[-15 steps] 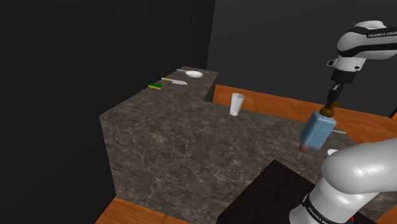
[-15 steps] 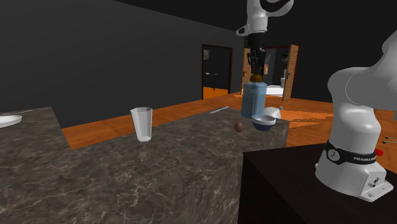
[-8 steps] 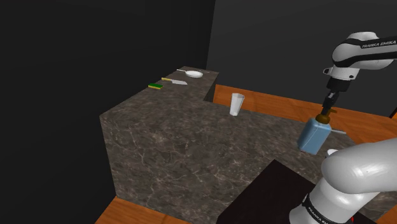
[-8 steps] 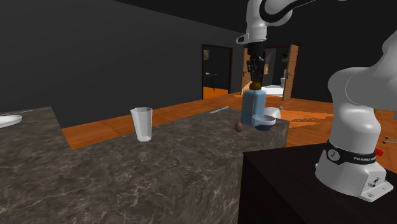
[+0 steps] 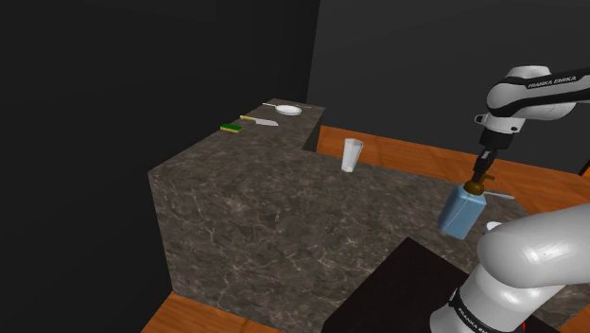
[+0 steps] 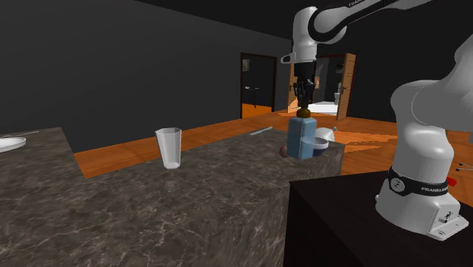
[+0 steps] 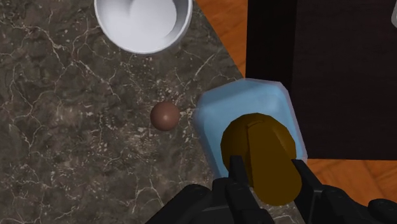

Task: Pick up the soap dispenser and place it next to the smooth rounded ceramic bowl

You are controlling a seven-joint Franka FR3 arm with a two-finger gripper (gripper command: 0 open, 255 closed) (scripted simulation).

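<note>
Dark veined stone covers the desk (image 5: 284,208), which stands on an orange wood floor (image 5: 416,151) with black walls behind. At the shoulder view's right, near the desk's edge by the black stand (image 5: 397,293), the claw (image 5: 483,168) points down from the white arm and is clamped on the brown pump cap (image 7: 261,156) of the soap dispenser (image 5: 459,210). In the wrist view the two black fingers (image 7: 238,181) press against either side of that cap.

The soap dispenser (image 6: 301,138) is a pale blue, see-through bottle. It hangs roughly upright and low over the desk; whether its base touches the stone cannot be told.

In the second exterior view the bowl (image 6: 324,141) sits just beside the dispenser, on its right and partly hidden behind it. Seen from the claw (image 7: 267,184), the bowl (image 7: 143,22) is round and white inside, and a small brown ball (image 7: 165,116) lies on the stone between the bowl and the soap dispenser (image 7: 248,121), close to the bottle. The same ball (image 6: 283,151) shows just left of the bottle's base in the second exterior view.

A clear glass tumbler (image 5: 353,154) stands farther along the desk, well apart from the claw (image 6: 303,106). At the far end lie a white plate (image 5: 289,111), a knife (image 5: 260,120) and a green and yellow sponge (image 5: 231,127).
</note>
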